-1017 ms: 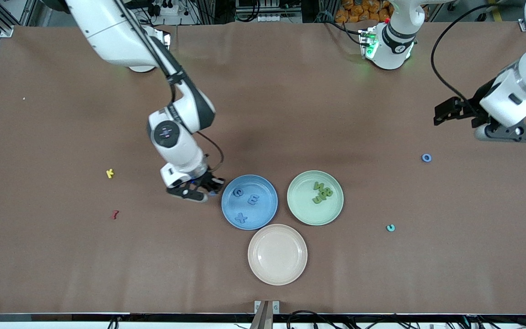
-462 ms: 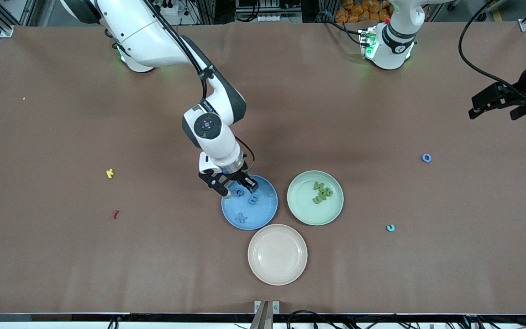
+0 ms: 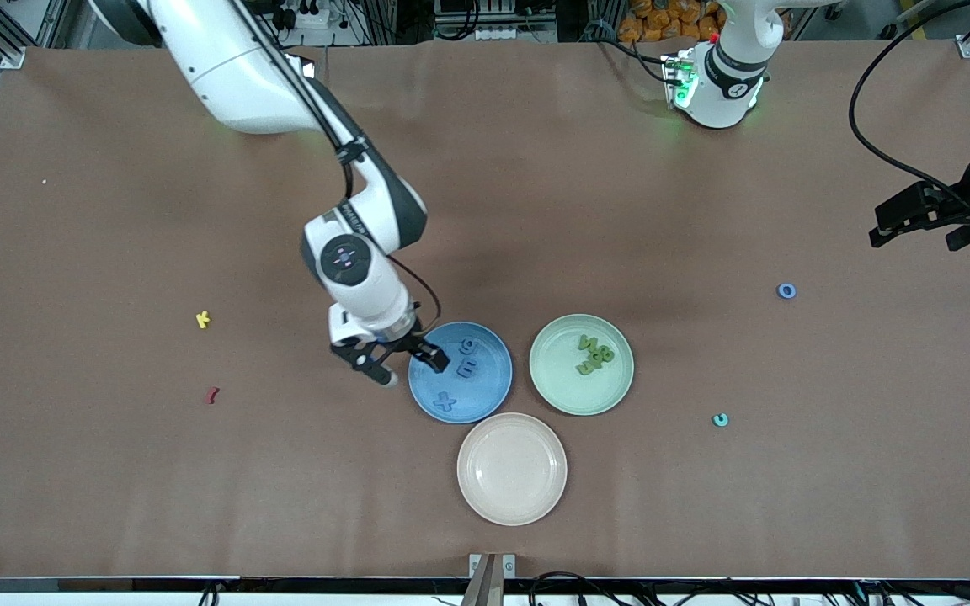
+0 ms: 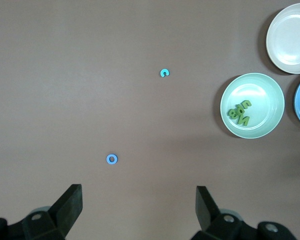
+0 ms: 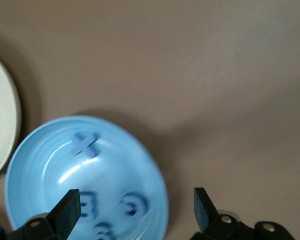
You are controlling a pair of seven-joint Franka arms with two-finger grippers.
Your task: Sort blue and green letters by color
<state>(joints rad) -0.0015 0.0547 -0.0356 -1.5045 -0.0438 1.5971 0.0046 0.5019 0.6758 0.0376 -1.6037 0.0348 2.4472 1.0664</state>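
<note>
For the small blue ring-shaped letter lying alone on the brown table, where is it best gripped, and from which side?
Probably from straight above: the small blue ring-shaped letter lies flat, so close the open left gripper across its outer rim. Being round, any angle should serve.

You saw blue letters (image 3: 461, 368) on blue plate (image 3: 485, 404) | green letters (image 3: 594, 354) on green plate (image 3: 565, 396) | cream plate (image 3: 512, 505) | yellow k (image 3: 203, 319)

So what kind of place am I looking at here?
Most likely a robotics lab or test bench. Two white robot arms stand at a long brown-covered table, with metal framing and loose cables around its edges. On it are toy letters sorted into a blue plate and a green plate, like a practice exercise.
</note>
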